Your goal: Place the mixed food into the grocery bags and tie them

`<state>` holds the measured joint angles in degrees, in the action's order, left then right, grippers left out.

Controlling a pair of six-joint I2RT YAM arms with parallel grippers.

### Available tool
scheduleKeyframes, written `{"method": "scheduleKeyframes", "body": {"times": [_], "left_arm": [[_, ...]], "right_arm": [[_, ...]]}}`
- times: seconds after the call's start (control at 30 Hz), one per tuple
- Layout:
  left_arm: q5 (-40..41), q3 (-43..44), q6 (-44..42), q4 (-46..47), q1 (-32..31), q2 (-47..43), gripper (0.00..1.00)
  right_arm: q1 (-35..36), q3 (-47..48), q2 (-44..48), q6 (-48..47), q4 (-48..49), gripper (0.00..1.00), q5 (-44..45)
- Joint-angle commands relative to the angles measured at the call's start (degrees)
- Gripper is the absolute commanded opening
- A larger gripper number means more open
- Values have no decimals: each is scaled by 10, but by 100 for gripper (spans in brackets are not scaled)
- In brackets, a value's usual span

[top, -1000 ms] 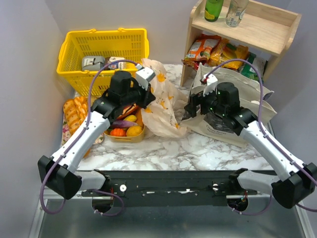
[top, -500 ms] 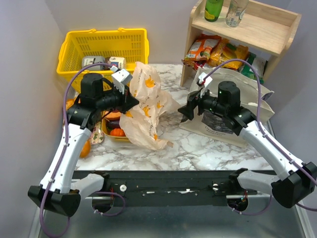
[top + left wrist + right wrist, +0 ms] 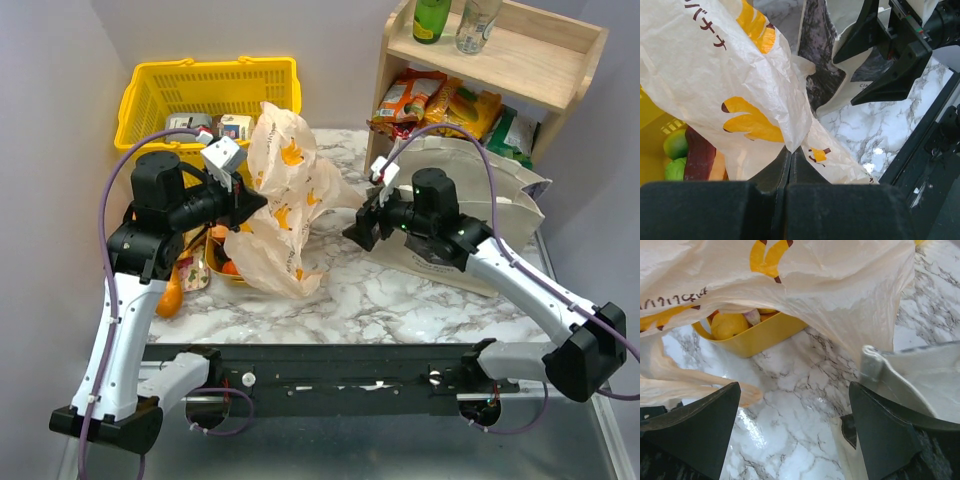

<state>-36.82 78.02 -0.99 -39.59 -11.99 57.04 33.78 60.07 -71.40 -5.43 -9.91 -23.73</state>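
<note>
Right now the left gripper [image 3: 790, 150] pinches the plastic bag [image 3: 285, 185] aloft toward the desk's left edge; the right gripper [image 3: 795, 390] gapes beside it. Thin film, seemingly empty, may tear if tugged.

The translucent peach plastic bag [image 3: 283, 205] carries yellow banana prints and brown lettering, the surface [image 3: 400, 300] is white marble veined grey, the basket [image 3: 205, 95] bright yellow, the canvas tote [image 3: 490, 195] beige with a dark print, 2 limes [image 3: 674, 144] green, the long eggplant dark purple-red.
</note>
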Motion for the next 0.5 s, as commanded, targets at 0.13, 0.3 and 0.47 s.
{"method": "scheduleKeyframes", "body": {"times": [0.13,0.3,0.47], "left_arm": [[81,43,-15,-47,5,-38,0],[91,55,-19,-60,5,-45,0],[90,63,-22,-63,5,-52,0]], "right_arm": [[87,64,3,-56,15,97,84],[95,78,-15,-70,17,97,111],[94,100,-84,-107,32,97,173]]}}
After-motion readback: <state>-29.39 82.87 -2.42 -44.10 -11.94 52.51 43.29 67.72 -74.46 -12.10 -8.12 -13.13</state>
